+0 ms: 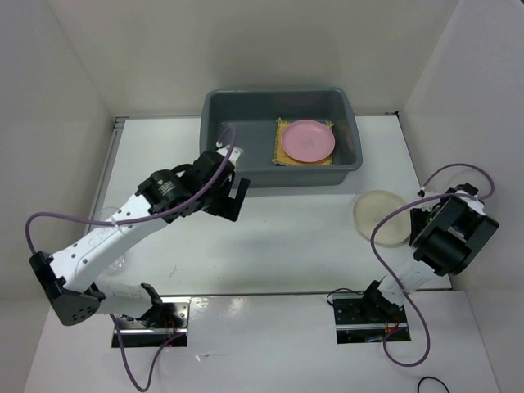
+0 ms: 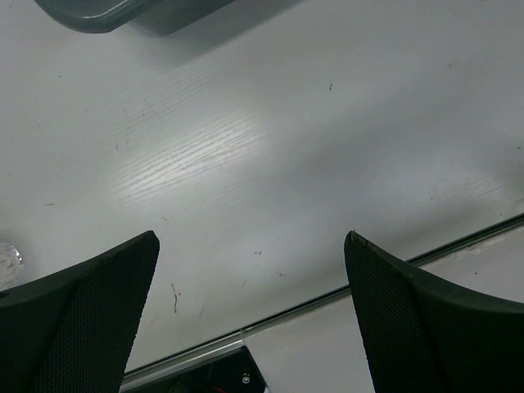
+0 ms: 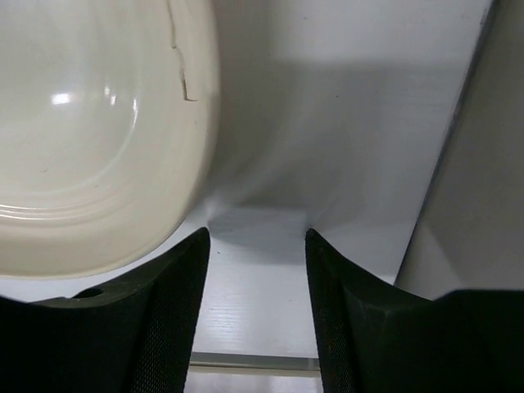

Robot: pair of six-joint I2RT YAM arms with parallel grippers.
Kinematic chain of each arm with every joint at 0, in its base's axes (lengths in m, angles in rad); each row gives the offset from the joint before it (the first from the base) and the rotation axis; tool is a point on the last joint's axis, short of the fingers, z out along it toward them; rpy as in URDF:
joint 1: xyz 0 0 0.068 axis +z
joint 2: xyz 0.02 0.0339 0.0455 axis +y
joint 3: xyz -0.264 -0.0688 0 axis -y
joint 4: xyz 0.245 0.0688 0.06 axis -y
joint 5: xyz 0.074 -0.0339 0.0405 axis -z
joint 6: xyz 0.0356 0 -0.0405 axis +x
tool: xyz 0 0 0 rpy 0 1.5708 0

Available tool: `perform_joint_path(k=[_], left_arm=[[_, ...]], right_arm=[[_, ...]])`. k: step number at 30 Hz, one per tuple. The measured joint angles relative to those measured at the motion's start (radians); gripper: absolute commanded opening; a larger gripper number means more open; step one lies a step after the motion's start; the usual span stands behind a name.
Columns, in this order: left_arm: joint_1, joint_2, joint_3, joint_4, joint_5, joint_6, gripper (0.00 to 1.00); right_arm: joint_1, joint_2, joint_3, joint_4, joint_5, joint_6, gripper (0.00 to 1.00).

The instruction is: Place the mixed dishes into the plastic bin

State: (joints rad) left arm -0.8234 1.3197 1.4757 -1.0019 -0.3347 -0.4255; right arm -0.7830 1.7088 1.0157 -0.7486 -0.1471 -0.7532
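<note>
The grey plastic bin stands at the back of the table. Inside it the pink plate rests on the yellow woven mat. The cream plate lies on the table at the right; it fills the upper left of the right wrist view. My right gripper is open and empty, just right of the plate's rim. My left gripper is open and empty over bare table in front of the bin's left corner. A clear cup edge shows at far left.
White walls close in the table on the left, back and right; the right wall is close to my right gripper. A metal rail runs along the table's near edge. Purple cables loop off both arms.
</note>
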Motion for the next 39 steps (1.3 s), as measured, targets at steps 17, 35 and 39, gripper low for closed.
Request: perform_joint_path(k=[17, 35, 39], left_arm=[[0.000, -0.449, -0.210, 0.071, -0.119, 0.029, 1.00], [0.000, -0.916, -0.359, 0.165, -0.196, 0.037, 1.00], [0.000, -0.935, -0.360, 0.165, -0.201, 0.037, 1.00]], right_arm=[[0.047, -0.124, 0.053, -0.059, -0.110, 0.072, 0.66], [0.040, 0.072, 0.153, -0.140, -0.259, 0.163, 0.00], [0.056, -0.084, 0.341, -0.211, -0.178, 0.176, 0.00]])
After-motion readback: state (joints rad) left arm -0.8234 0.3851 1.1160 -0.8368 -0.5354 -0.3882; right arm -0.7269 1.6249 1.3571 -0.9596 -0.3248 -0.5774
